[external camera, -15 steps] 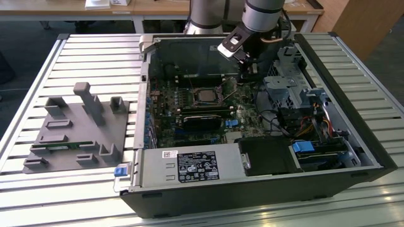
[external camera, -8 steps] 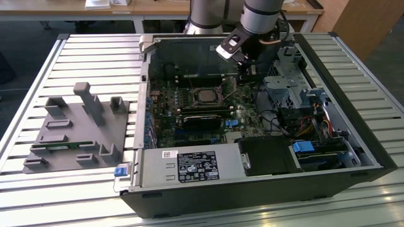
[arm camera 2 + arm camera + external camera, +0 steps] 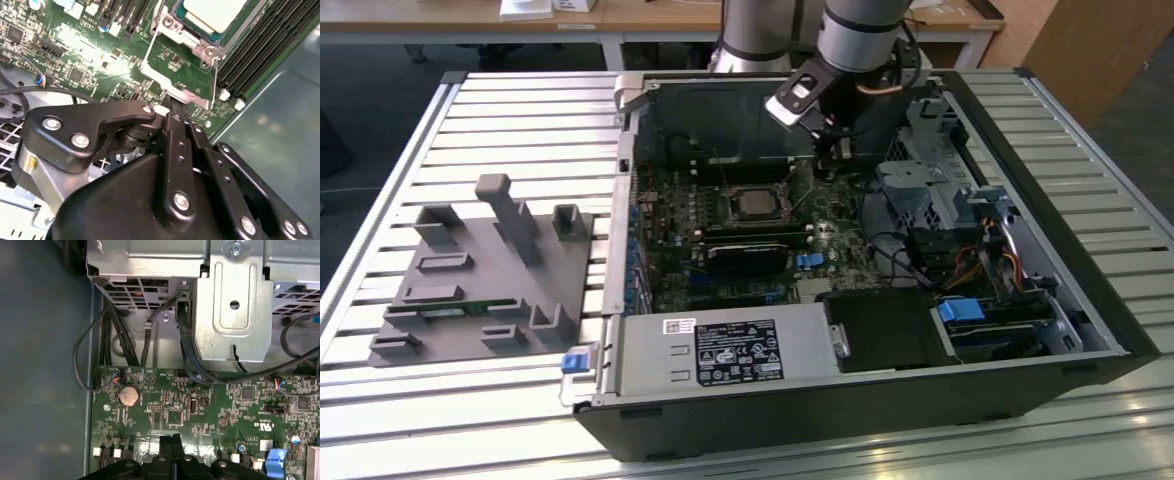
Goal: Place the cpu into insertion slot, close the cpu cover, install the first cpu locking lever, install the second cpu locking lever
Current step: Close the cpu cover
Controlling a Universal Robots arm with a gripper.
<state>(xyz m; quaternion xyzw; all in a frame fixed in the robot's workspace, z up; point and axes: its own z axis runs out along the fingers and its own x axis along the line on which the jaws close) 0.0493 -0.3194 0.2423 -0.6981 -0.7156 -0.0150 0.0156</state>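
Note:
The cpu (image 3: pixel 755 204) lies flat in its socket on the motherboard, its pale metal top (image 3: pixel 214 14) showing in the second wrist view. The cpu cover (image 3: pixel 196 44) stands open beside it as a shiny frame. A thin silver locking lever (image 3: pixel 176 88) runs along the socket's edge. My gripper (image 3: pixel 827 168) hangs just to the exterior view's right of the socket. Its black fingers are shut, and their tips (image 3: pixel 173 106) sit right at the cover's metal edge. In the first wrist view the fingertips (image 3: pixel 167 441) press together over the green board.
The open computer case (image 3: pixel 1067 250) lies on a slatted table. A silver drive cage (image 3: pixel 232 315) and black cables (image 3: pixel 112 335) stand close to my gripper. A coin battery (image 3: pixel 129 395) sits on the board. A grey fixture block (image 3: pixel 480 270) rests at the exterior view's left.

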